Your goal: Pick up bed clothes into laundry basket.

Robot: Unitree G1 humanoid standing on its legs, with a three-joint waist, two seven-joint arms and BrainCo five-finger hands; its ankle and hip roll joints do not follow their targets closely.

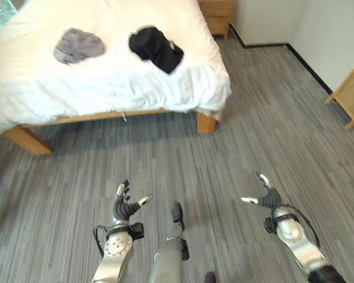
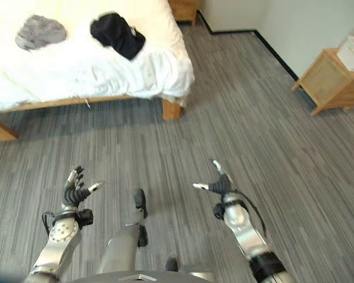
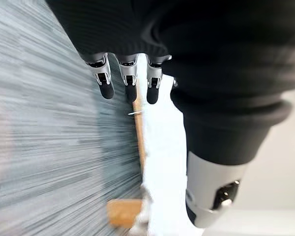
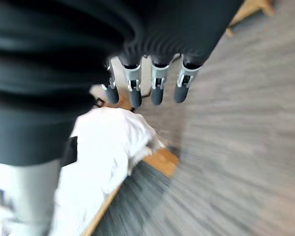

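Both hands low in frame over the grey floor (image 1: 265, 118): left hand (image 1: 125, 204) and right hand (image 1: 266, 196) empty, fingers spread. Grey garment (image 1: 78, 45) and black garment (image 1: 156, 47) lie apart on the bed (image 1: 106, 82), upper left.

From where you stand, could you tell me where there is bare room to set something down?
The grey floor between the bed and both robot hands is bare, as is the stretch toward the wooden side table. On the bed, the near white edge below the grey garment and black garment is free; the middle, where they lie, has bare room between them.
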